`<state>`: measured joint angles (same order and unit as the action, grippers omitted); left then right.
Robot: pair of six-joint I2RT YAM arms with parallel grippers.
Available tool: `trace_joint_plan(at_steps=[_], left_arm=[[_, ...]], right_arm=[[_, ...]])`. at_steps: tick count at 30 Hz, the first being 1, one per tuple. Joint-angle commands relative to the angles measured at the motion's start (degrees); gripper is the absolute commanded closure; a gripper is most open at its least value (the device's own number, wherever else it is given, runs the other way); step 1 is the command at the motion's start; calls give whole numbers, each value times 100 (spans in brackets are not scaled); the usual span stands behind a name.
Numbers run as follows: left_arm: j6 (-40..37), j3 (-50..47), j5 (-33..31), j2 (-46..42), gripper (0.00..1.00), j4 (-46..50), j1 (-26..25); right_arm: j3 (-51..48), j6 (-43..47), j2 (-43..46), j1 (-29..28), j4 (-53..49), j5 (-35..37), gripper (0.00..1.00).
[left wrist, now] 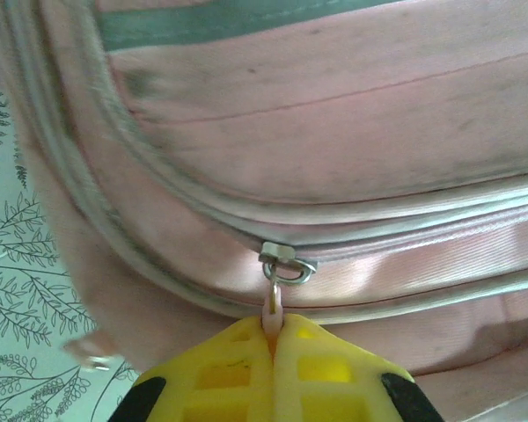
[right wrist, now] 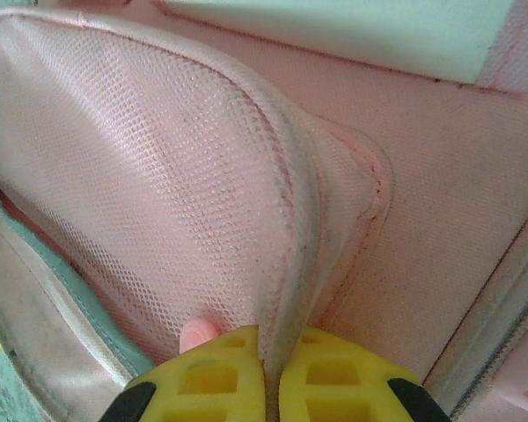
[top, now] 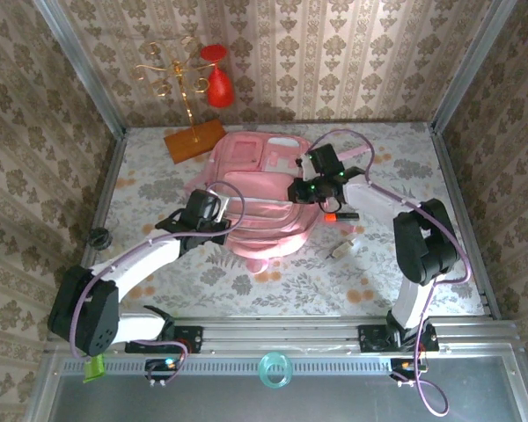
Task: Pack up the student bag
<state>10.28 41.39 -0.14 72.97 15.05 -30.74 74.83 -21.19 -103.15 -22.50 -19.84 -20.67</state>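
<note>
Nearest the bases, the left gripper (left wrist: 275,332) pinches shut on the small pink zipper pull (left wrist: 272,306), the zip line running crosswise just ahead of it. Farther across, the right gripper (right wrist: 271,356) clamps the pink mesh pocket edge (right wrist: 286,251) of the student bag (top: 255,189), a large soft pink fabric backpack lying flat mid-way across the floral-print table (top: 150,189)

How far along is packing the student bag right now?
Early. Done: both grips are set. In hand: the left end effector is shut on the zipper pull of the student bag, and the right end effector pinches its mesh pocket edge. To do: the zipper beside the pull looks closed, and an orange-capped pen and a small item lie on the table outside the bag, so opening and loading remain.
</note>
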Motion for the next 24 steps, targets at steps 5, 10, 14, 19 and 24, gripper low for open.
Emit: trace_joint_plan(at_steps=[5,10,14,19,24], left_arm=[[353,87,475,-336,100,550,-201],[482,148,1055,-268,100,398,-405],[433,245,898,-176,100,442,-485],[282,326,744,102,100,443,-480],[281,276,788,169,100,292,-485]], right_arm=[[1234,1374,-581,512,-1410,95,100],[1421,1367,-580,602,-1565,140,90],[877,832,-42,598,-1044,-269,76],[124,183,567,463,-460,55,58],[-477,-303,782,246,4,222,52]])
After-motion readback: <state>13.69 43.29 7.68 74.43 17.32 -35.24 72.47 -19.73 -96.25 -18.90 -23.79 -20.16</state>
